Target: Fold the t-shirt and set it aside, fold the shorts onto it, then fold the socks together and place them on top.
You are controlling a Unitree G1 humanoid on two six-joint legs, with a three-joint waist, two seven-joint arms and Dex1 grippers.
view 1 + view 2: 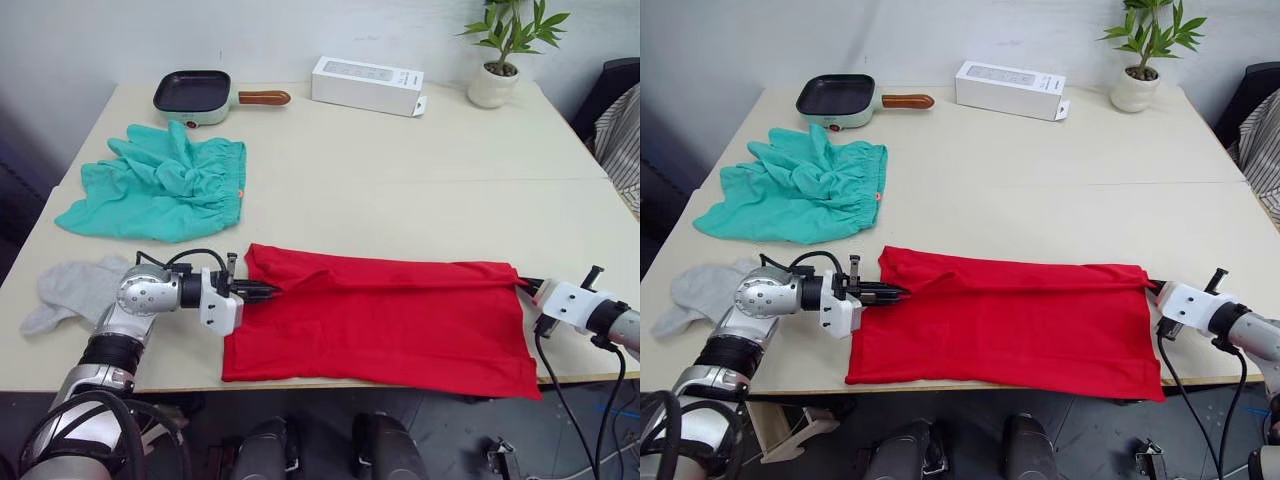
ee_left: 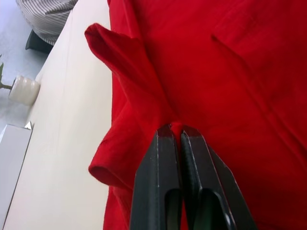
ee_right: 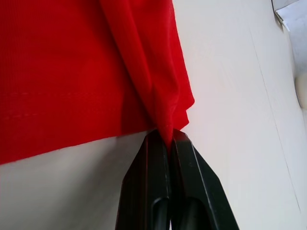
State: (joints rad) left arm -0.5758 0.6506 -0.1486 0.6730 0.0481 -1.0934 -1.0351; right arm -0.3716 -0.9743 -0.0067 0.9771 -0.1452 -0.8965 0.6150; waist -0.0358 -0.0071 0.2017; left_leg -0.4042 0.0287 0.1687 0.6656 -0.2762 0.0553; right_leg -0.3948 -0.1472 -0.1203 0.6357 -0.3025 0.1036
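Note:
The red t-shirt lies folded lengthwise across the table's near edge. My left gripper is shut on a pinch of its cloth at the left end; the left wrist view shows the t-shirt bunched between the closed fingers. At the right end my right gripper is shut on the fabric's corner, and the right wrist view shows the t-shirt pulled into a fold at the fingers. The teal shorts lie crumpled at the left. Grey socks rest by the left edge, beside my left arm.
At the back stand a small green frying pan with a wooden handle, a white box and a potted plant. The table is bare between the t-shirt and these things. A striped cloth hangs off the far right.

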